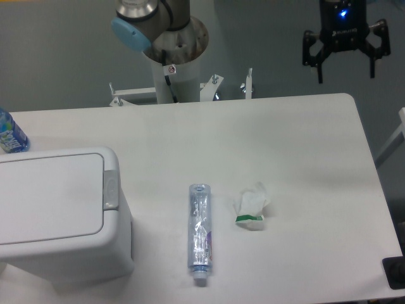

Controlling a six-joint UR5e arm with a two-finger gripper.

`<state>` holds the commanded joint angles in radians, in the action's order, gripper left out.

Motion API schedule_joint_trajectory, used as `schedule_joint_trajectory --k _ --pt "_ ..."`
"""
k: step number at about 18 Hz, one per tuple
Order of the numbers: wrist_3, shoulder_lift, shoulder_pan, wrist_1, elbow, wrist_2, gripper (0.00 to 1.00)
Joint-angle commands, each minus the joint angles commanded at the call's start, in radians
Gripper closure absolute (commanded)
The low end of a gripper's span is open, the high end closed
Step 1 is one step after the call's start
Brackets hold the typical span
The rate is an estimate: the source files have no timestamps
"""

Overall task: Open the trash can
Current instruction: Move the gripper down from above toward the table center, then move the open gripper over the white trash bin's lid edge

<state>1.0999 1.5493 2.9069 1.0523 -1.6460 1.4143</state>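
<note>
The trash can is a large white rectangular bin at the table's front left. Its flat lid is down and shut. A grey push-button latch sits on the lid's right edge. My gripper hangs high at the upper right, beyond the table's far edge and far from the bin. Its two black fingers are spread wide apart with nothing between them.
A clear plastic bottle lies on its side at the table's front middle. A crumpled white wrapper with a green strip lies to its right. A blue-labelled bottle stands at the left edge. The arm's base rises behind the table.
</note>
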Motion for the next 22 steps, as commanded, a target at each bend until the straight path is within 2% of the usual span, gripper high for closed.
schedule_joint_trajectory --k 4,9,12,14,17,20,22 --pt "-0.079 0.006 -0.018 0.0 0.021 0.0 0.0" --pt "-0.383 0.077 -0.144 -0.006 0.1 0.005 0.0" --pt "-0.622 0.127 -0.256 -0.012 0.147 0.003 0.0" --pt "-0.727 0.159 -0.323 -0.014 0.181 -0.002 0.0" --pt "-0.852 0.192 -0.4 -0.054 0.196 -0.07 0.0" --pt "-0.989 0.218 -0.439 -0.098 0.195 -0.175 0.0" --pt "-1.017 0.225 -0.466 -0.126 0.198 -0.195 0.0"
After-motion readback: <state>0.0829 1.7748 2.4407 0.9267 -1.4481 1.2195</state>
